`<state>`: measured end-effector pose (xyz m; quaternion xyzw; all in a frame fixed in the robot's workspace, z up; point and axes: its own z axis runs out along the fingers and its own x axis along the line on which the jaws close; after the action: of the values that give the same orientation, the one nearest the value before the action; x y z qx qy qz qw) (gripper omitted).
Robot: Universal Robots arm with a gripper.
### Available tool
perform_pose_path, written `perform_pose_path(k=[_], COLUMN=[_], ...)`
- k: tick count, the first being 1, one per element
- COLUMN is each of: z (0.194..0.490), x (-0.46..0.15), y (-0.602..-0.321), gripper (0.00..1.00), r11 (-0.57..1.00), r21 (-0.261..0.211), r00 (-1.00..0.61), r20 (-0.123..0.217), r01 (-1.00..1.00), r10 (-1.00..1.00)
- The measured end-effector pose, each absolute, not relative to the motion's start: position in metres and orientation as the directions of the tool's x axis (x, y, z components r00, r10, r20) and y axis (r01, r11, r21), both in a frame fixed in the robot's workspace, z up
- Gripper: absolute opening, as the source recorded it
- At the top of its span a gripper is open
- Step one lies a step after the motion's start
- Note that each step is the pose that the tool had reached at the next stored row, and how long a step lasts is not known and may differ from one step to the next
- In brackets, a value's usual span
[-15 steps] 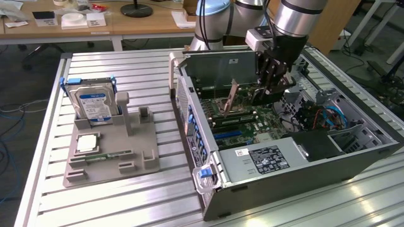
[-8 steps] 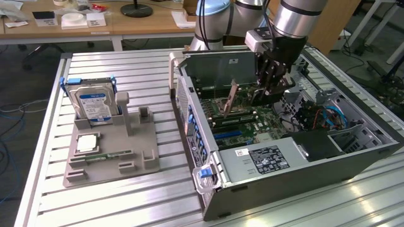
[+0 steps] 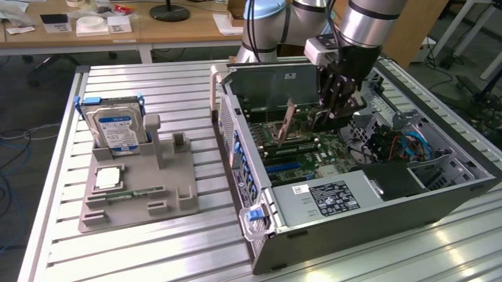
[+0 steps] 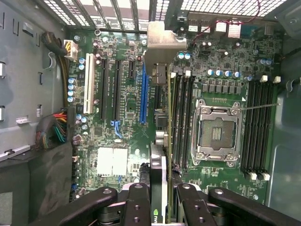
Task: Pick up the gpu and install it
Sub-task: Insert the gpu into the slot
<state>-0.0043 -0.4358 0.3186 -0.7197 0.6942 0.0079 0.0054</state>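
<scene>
**Fig. – Card carried over the open chassis.** The black multi-link gripper (image 4: 162,207) is clenched on the thin, flat, green-board gpu (image 4: 158,162), w/ one finger on each face, at the end opp. the narrow silver metal bracket (image 4: 162,42).

**Why so held:** gripping the faces leaves the lower edge free. This is presumably so the contact edge can meet a slot w/o the fingers fouling the green motherboard (image 4: 211,176) beneath the gripper. The grey steel computer case (image 3: 353,232) lies on its side w/ the panel off, giving the arm access from above.

**Location:** the gpu hangs inside the case, just beside the long blue expansion slot (image 4: 143,94). It sits between that slot and the black memory slots (image 4: 181,117). The square silver CPU socket (image 4: 217,129) lies beyond those. The card appears offset from the blue slot, so prob. not seated. Contact w/ the board cannot be told.

**Orientation:** the card stands on edge, faces approx. perpendicular to the motherboard. Its long axis runs straight out from the gripper toward the perforated rear wall (image 4: 117,9), bracket end leading, parallel w/ the slots. That heading likely suits the bracket lining up w/ the rear openings.

**Elsewhere:** well apart from the gripper, outside the case, a grey moulded parts tray (image 3: 178,182) holds a boxy silver hard drive w/ a blue-white label (image 3: 116,126).
</scene>
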Motion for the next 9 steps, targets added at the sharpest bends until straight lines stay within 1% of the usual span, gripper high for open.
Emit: perform_pose_path(k=[9], z=[0.3169], x=[-0.0047], y=[-0.4359], gripper=[0.27], r11=[-0.036], r21=[0.003], r00=[0.036], r20=[-0.018], r01=[-0.999], r10=[-0.999])
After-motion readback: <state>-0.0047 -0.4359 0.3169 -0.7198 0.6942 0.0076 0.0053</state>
